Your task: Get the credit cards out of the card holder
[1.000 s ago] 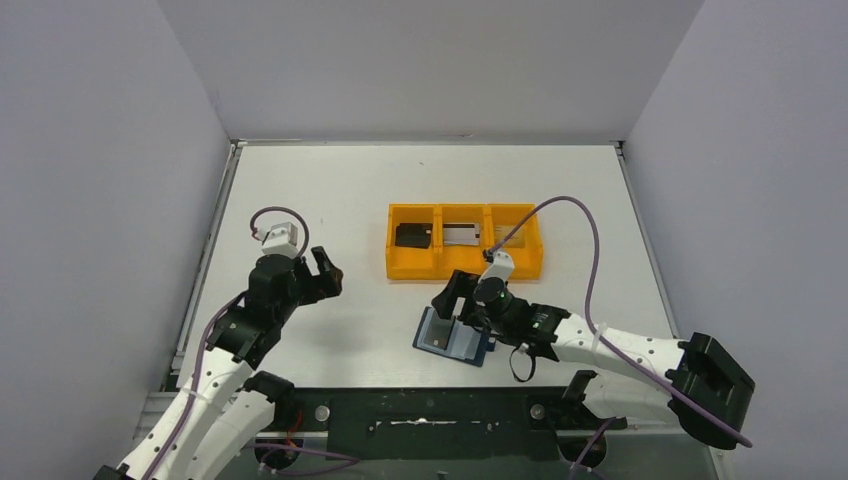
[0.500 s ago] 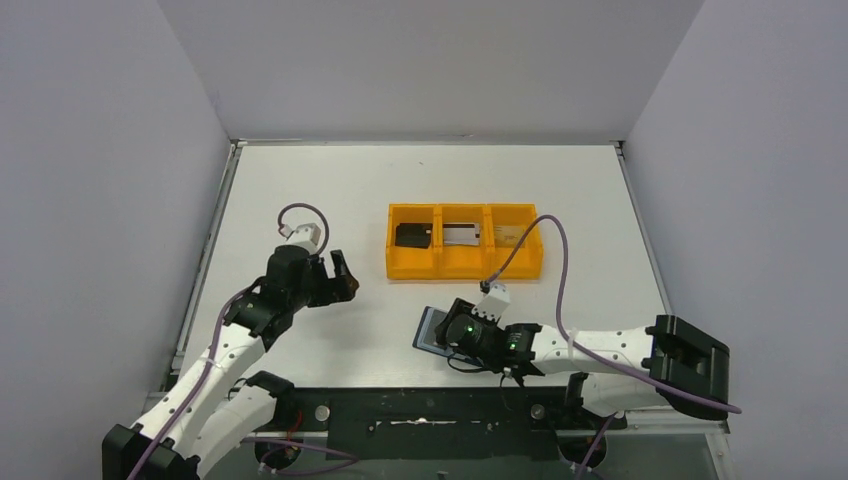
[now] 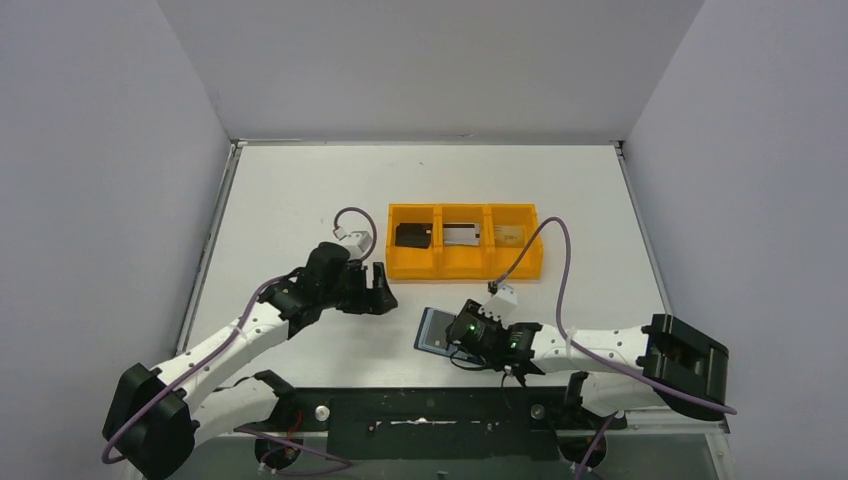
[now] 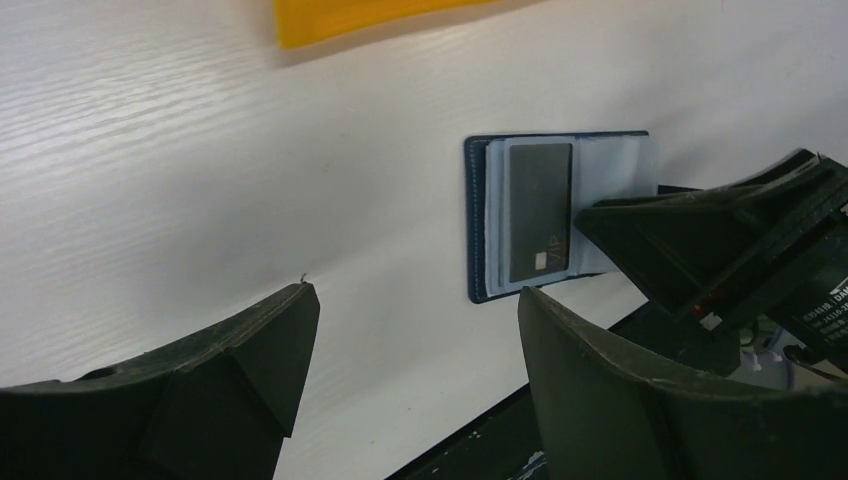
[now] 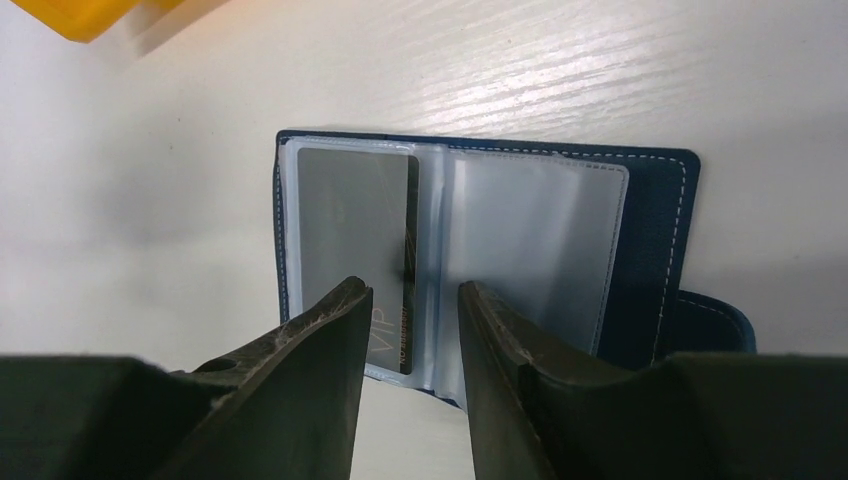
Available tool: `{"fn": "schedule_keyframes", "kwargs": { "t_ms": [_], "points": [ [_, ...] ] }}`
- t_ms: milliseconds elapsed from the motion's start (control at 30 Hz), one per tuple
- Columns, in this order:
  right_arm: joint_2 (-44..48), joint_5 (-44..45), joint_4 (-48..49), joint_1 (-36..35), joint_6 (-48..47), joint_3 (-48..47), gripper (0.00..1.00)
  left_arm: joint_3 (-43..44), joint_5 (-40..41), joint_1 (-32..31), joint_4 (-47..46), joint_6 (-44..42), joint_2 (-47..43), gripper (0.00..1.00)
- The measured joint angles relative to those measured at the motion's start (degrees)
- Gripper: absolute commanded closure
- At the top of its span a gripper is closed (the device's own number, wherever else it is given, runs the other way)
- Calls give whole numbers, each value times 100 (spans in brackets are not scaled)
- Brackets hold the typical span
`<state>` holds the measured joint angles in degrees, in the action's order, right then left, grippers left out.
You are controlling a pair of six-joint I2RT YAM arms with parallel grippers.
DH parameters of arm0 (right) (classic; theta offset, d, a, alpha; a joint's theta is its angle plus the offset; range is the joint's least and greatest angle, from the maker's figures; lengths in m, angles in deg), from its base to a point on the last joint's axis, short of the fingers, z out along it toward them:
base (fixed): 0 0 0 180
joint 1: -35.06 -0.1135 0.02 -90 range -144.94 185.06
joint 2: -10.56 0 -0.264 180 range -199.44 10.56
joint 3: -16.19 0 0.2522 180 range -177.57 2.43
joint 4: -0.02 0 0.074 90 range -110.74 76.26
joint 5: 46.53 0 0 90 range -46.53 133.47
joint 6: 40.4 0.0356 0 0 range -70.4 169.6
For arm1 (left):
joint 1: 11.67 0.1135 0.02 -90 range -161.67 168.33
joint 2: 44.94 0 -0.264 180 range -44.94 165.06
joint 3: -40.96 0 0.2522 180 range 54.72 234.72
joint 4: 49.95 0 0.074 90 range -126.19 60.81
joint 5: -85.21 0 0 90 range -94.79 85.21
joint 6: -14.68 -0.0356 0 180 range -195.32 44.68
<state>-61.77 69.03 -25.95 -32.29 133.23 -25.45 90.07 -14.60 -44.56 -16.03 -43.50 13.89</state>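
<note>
The card holder [image 3: 436, 330] lies open and flat on the table [image 3: 290, 190], at lower centre of the top view, just below the orange tray [image 3: 465, 268]. It is navy blue with clear inner sleeves. One grey credit card [image 5: 355, 220] sits in its left sleeve; the right sleeve shows no card. Three more cards lie in the tray, one per compartment: black [image 3: 412, 236], silver [image 3: 462, 234], gold-tan [image 3: 510, 235].

The right gripper [image 5: 412, 295] sits over the holder's right half, jaws a narrow gap apart astride the grey card's right edge. They pinch nothing yet. The left gripper [image 4: 415, 330] hovers left of the holder, jaws wide apart, holding nothing.
</note>
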Motion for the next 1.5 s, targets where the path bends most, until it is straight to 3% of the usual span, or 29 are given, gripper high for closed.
{"fn": "schedule_keyframes", "kwargs": {
  "t_ms": [167,300,533,1067,1133,1200,1500],
  "points": [
    [149,-7,22,57,-221,-15,60,282,127,-645,-170,101,433,29],
    [162,-13,59,94,-452,-116,55,306,227,-752,-280,201,592,29],
    [-142,-538,581,551,-938,-177,56,330,321,-791,-299,310,693,29],
    [-708,-925,841,704,-1224,-306,63,424,299,-868,-378,470,898,35],
    [-758,-1003,955,704,-1300,-306,64,424,269,-870,-398,516,901,38],
    [-809,-1056,1073,706,-1364,-306,73,424,223,-876,-452,562,922,42],
    [-1019,-1340,1582,719,-1408,-258,75,424,140,-1132,-562,789,1484,52]
  ]
}}
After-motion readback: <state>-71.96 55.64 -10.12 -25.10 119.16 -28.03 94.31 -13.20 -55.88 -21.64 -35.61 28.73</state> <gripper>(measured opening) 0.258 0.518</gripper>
